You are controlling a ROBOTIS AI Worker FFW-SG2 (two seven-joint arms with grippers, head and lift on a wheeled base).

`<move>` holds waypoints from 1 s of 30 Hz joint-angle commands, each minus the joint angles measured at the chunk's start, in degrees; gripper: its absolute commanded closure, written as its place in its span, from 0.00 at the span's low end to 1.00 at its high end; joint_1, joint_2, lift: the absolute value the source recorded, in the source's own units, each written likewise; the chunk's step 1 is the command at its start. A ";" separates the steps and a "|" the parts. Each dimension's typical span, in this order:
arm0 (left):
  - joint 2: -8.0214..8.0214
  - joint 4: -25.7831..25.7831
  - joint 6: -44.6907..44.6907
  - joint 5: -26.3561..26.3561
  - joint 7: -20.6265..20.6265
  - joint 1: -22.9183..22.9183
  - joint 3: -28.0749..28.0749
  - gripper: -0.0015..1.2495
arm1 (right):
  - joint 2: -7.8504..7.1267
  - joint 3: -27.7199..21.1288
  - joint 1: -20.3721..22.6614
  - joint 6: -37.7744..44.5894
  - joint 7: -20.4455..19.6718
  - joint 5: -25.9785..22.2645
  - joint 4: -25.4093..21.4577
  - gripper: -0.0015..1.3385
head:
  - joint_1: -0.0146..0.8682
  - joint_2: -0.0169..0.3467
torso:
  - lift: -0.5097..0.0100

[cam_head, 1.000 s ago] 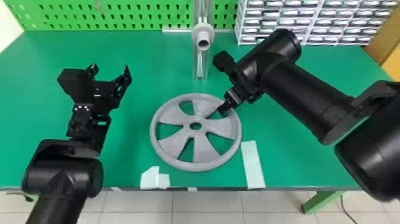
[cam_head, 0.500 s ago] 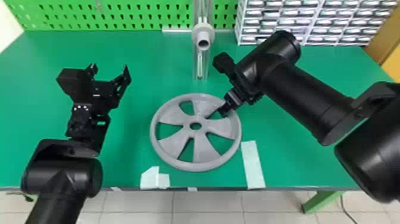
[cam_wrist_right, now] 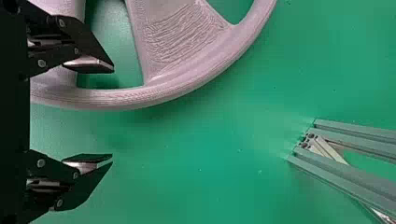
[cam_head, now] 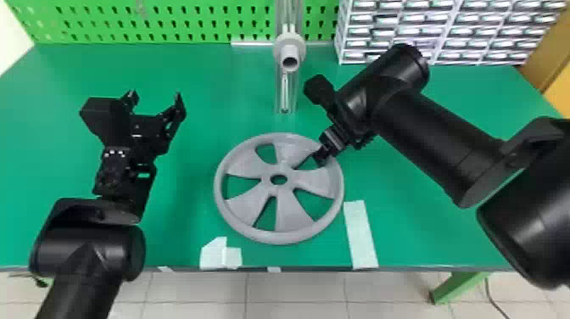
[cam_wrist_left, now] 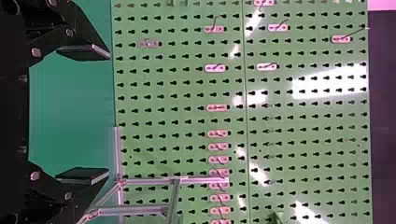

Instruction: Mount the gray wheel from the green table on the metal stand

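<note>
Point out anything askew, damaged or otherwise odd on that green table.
One spoke of the gray wheel looks rough and wrinkled. Near the front edge of the table, two white tape pieces overlap unevenly, unlike the single straight strip to their right.

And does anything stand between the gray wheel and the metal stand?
Nothing visible does. The wheel lies in front of the metal stand; the right gripper is at the wheel's far right edge, beside that gap.
</note>
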 commanded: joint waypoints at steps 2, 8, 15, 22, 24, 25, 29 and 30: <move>0.00 0.00 0.00 0.10 0.00 0.00 0.08 0.30 | 0.05 -0.04 -0.02 0.00 0.00 -0.08 0.00 0.50 | 1.00 0.19 | 0.79; 0.09 0.00 0.00 0.18 0.00 0.09 0.08 0.30 | 0.05 -0.39 -0.02 -0.09 0.00 -0.26 0.00 0.50 | 1.00 0.19 | 0.79; 0.09 -0.09 0.00 0.18 0.00 0.09 0.25 0.30 | 0.05 -0.39 -0.02 -0.09 0.00 -0.35 0.00 0.57 | 1.00 0.19 | 0.79; 0.18 -0.18 0.00 0.18 0.00 0.18 0.34 0.30 | 0.05 -0.30 -0.02 0.00 0.00 -0.26 -0.27 0.66 | 1.00 0.19 | 0.79; 0.18 -0.18 0.00 0.18 0.00 0.18 0.34 0.30 | 0.05 -0.21 -0.11 0.00 0.00 -0.26 -0.27 0.66 | 1.00 0.19 | 0.79; 0.18 -0.18 0.00 0.18 0.00 0.09 0.34 0.30 | 0.05 -0.21 -0.11 0.00 0.00 -0.08 -0.27 0.67 | 1.00 0.19 | 0.79; 0.18 -0.18 0.00 0.18 0.00 0.18 0.43 0.30 | 0.05 0.05 -0.11 0.00 0.00 0.27 -0.27 0.71 | 1.00 0.19 | 0.79; 0.18 -0.18 0.00 0.18 0.00 0.18 0.43 0.30 | 0.05 0.05 -0.11 -0.09 0.00 0.53 -0.27 0.73 | 1.00 0.19 | 0.79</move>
